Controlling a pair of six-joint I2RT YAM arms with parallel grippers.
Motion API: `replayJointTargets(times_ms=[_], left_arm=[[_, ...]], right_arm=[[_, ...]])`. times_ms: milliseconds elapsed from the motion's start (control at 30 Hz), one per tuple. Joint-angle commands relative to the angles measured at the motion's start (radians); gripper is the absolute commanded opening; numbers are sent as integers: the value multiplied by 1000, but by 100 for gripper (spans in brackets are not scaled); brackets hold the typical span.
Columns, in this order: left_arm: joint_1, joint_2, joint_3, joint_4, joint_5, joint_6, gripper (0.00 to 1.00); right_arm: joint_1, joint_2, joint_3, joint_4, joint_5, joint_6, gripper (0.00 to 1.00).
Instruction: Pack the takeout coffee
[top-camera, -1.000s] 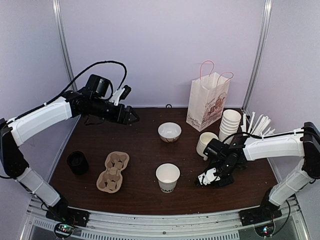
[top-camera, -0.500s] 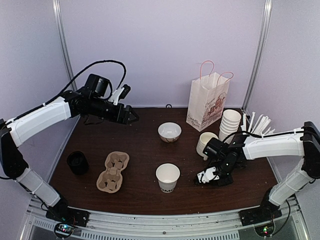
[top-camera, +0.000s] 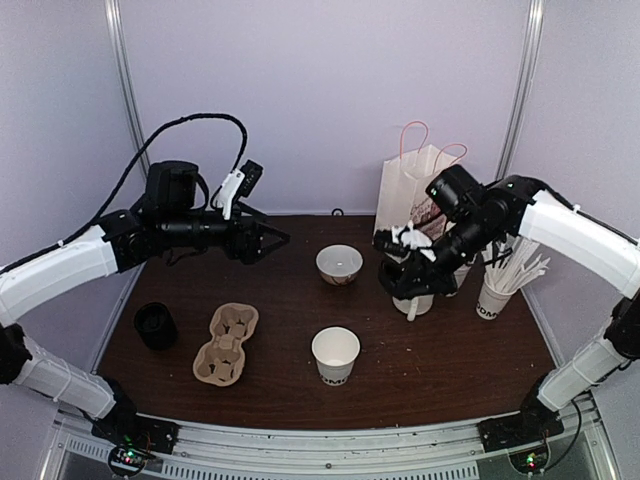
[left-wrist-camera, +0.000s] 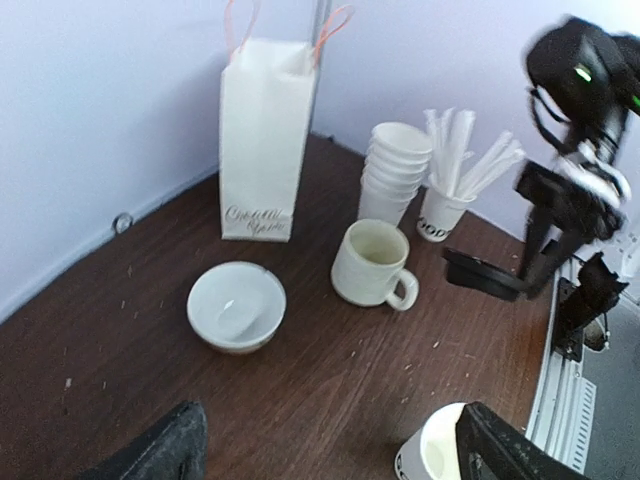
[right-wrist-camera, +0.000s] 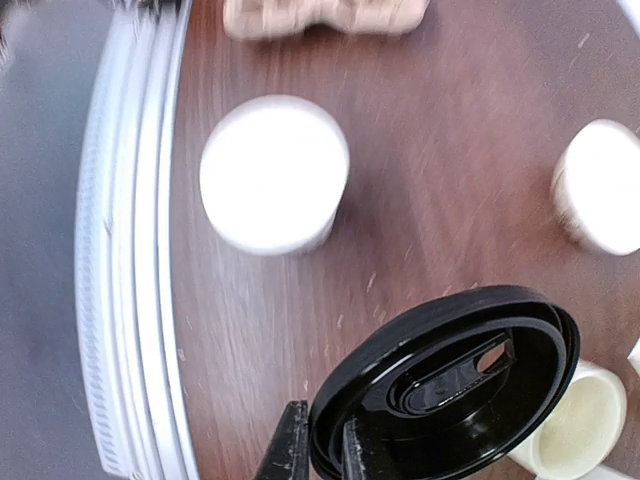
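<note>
Item: paper cup (top-camera: 335, 353), near centre, uncovered. Black lid (right-wrist-camera: 445, 385): pinched by its rim in right gripper (right-wrist-camera: 318, 450), held aloft right of centre, likely for capping. Left gripper (top-camera: 270, 240): jaws apart, empty, just left of centre.

Lab booth: plain walls (top-camera: 320, 100); rig table (top-camera: 290, 300)

The right arm's fingers (right-wrist-camera: 293, 445) have left the near right of the dark wooden table (top-camera: 300, 300) and now pinch the rim of a round black plastic lid (right-wrist-camera: 450, 390), holding it in the air near the white ceramic mug (left-wrist-camera: 372, 262). The left arm's fingers (left-wrist-camera: 150, 455) have shifted slightly and spread wider.
</note>
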Motion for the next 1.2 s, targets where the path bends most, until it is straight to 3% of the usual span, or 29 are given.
replayJointTargets(times_ms=[0, 200, 300, 400, 700, 1167], left_arm=[[-83, -82, -125, 453, 48, 190, 90], [-236, -21, -92, 524, -66, 364, 91], [-320, 21, -86, 558, -151, 508, 97], [-352, 73, -70, 600, -172, 554, 97], [-372, 180, -33, 764, -244, 573, 98], [-381, 250, 23, 751, -195, 565, 95]], right_arm=[[-108, 49, 200, -83, -377, 157, 10], [-199, 92, 284, 58, -698, 399, 9], [-214, 81, 258, 171, -781, 520, 9], [-224, 85, 256, 219, -840, 580, 10], [-234, 65, 193, 360, -896, 735, 10], [-235, 59, 176, 433, -914, 805, 10]])
